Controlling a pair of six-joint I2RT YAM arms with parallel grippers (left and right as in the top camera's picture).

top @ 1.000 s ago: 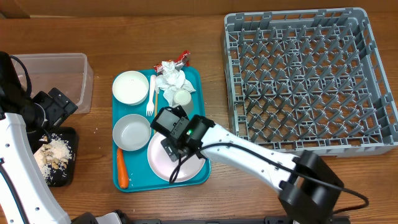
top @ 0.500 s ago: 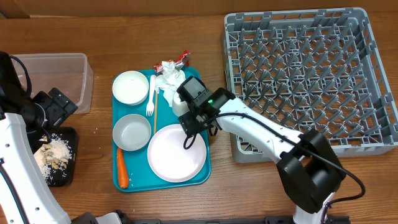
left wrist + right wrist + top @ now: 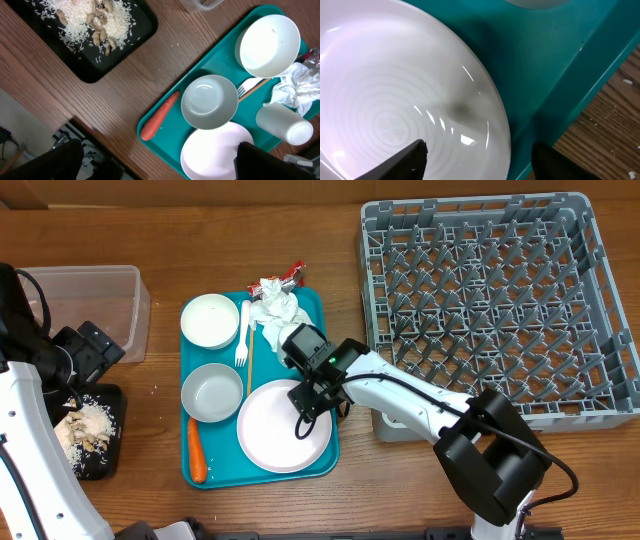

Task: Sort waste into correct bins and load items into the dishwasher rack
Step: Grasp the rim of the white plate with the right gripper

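Note:
The white plate (image 3: 275, 435) lies at the front right of the teal tray (image 3: 225, 472). My right gripper (image 3: 313, 392) is open, low over the plate's right rim (image 3: 420, 100), with one finger over the plate and one over the tray (image 3: 485, 162). Two white bowls (image 3: 210, 320) (image 3: 211, 392), a white fork (image 3: 241, 340), a crumpled napkin (image 3: 276, 306), a foil wrapper (image 3: 293, 273) and a carrot (image 3: 196, 452) are on the tray. The cup (image 3: 285, 122) stands upside down; my right arm hides it from overhead. My left gripper (image 3: 88, 352) is open and empty (image 3: 160, 160).
The grey rack (image 3: 500, 310) stands at the right. The clear tub (image 3: 90, 300) is at the far left. The black tray (image 3: 92, 465) in front of it holds rice and nut scraps (image 3: 92, 20). A wooden stick (image 3: 250, 365) lies beside the fork.
My right gripper went from the plate's back left up to the cup, then came down onto the plate's right rim. The left arm has not moved.

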